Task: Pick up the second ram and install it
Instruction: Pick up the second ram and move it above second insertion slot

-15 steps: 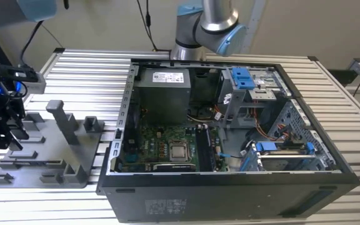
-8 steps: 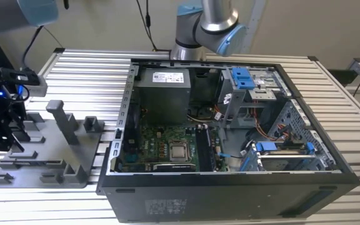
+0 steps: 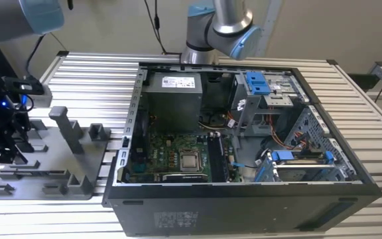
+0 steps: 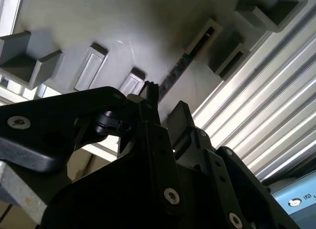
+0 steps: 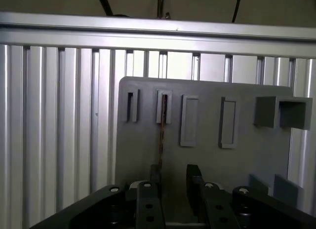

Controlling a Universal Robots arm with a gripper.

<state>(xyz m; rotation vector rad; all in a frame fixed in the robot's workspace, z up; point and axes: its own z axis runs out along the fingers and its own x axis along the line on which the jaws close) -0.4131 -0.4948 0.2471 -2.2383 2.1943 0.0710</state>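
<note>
Slatted aluminium worktop [image 3: 91,69]: carries grey plastic tray [image 3: 51,164] at the exterior view's left and open computer case [image 3: 244,209] just beside it.

Case: lies on its side, panel off, motherboard [image 3: 171,149] facing up, probably to give reach from above.

Second ram [image 5: 161,135]: stands on its long edge in a narrow slot of the tray, seen edge-on as a thin dark line in the first wrist view. Likely set upright so that both flat faces are free for gripping.

Tool [image 5: 173,174]: hangs over the tray, fingers apart and lined up along the stick, whose near end reaches the gap close by one finger. Not clamped on it, as far as shows. Ram not yet lifted from its slot.
</note>
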